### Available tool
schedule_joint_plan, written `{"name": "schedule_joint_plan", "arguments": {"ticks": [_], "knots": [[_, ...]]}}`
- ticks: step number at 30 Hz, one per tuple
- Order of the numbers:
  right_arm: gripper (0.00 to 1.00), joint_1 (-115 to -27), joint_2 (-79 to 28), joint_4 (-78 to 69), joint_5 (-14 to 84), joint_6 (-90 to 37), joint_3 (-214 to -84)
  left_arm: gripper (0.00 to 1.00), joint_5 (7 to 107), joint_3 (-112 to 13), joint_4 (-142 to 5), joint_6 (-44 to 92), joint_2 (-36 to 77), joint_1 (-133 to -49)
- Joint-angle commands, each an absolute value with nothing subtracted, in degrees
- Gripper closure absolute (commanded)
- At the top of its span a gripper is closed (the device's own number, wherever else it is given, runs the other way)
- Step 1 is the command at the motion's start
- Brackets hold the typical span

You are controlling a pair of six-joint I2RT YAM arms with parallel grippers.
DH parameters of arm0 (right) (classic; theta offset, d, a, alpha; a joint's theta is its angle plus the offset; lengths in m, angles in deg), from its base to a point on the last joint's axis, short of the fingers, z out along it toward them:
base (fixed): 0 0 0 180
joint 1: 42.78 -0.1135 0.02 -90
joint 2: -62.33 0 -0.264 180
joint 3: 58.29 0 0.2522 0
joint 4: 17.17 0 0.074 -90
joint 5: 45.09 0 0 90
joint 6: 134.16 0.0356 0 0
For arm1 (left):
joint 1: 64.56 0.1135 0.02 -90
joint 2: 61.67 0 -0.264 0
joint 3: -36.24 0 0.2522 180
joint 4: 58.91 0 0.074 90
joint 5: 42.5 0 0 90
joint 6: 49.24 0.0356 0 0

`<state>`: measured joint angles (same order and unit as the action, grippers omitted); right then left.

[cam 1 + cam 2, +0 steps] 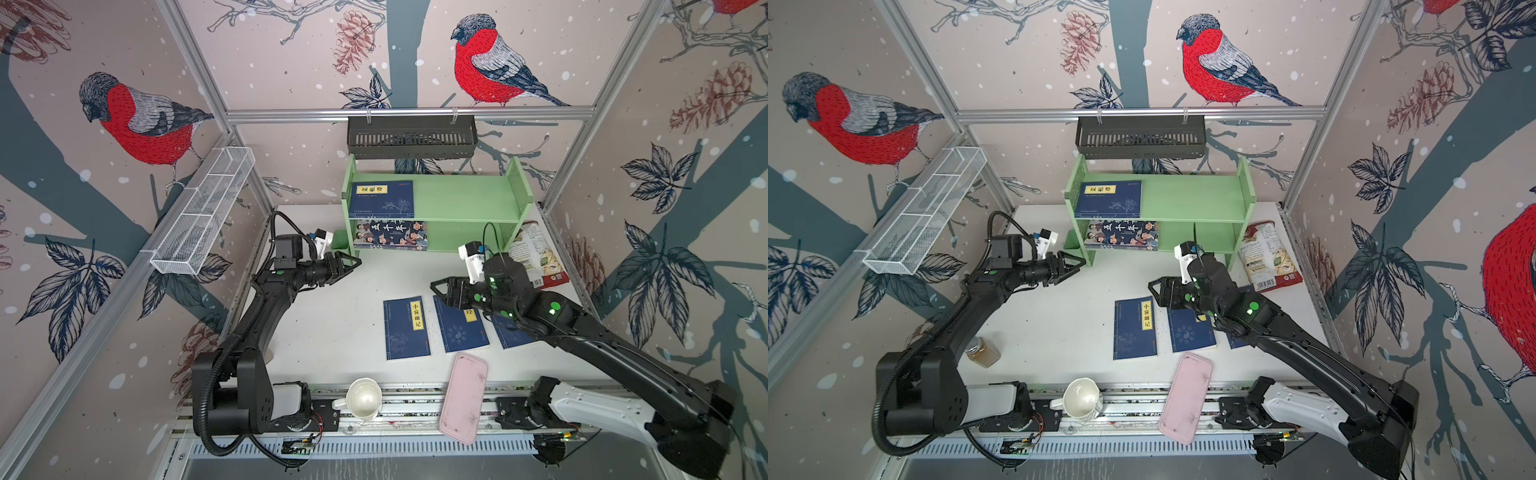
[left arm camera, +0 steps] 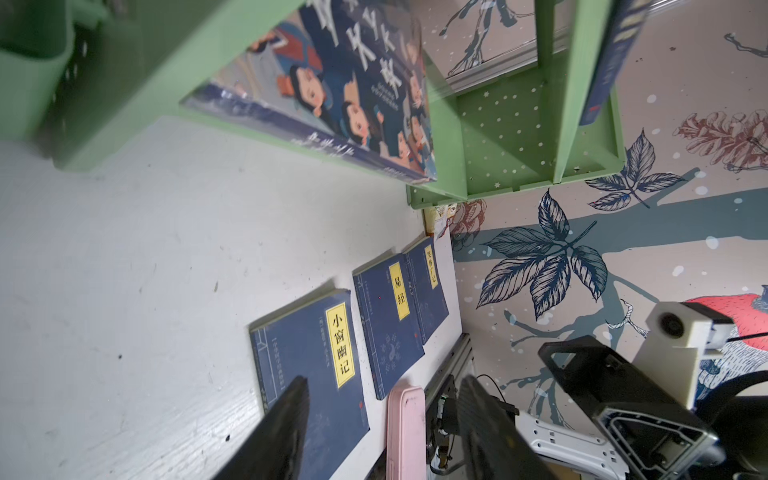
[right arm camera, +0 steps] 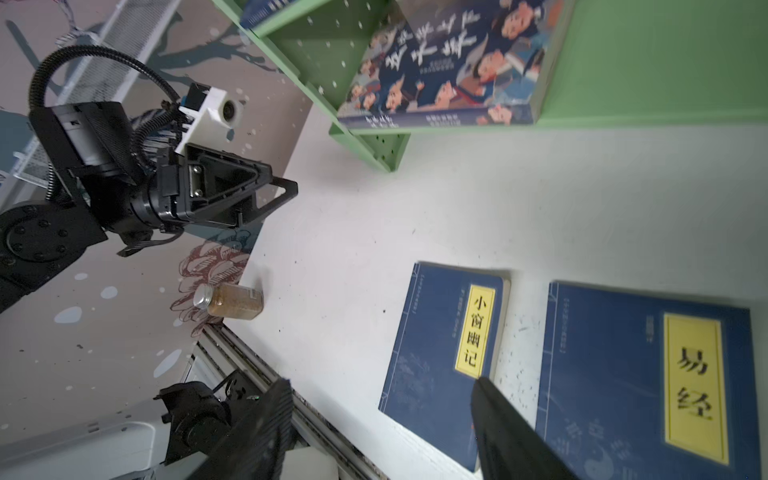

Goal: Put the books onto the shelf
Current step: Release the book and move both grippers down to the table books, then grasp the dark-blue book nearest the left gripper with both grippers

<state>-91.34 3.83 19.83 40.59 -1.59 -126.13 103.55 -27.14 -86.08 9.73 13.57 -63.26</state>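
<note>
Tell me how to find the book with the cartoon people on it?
Look for the light green shelf at the back of the white table. On its lower tier, at the left end, lies the cartoon book, under a navy book on the upper tier. Unlike the plain navy ones with yellow labels, its cover shows cartoon faces and white characters.

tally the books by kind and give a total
navy books: 4
cartoon book: 1
total: 5
</note>
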Motion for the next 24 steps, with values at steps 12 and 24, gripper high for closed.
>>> {"name": "schedule_joint_plan", "arguments": {"ticks": [12,24], "knots": [[0.28,-91.7,-8.8,7.6,35.2,5.9,-116.1,0.33,101.5,-16.0,-79.8,7.7,19.3,-65.5],[0.28,-89.5,-20.7,2.8,29.9,5.0,-114.3,0.28,98.2,-12.6,-79.1,10.6,19.1,-71.8]]}}
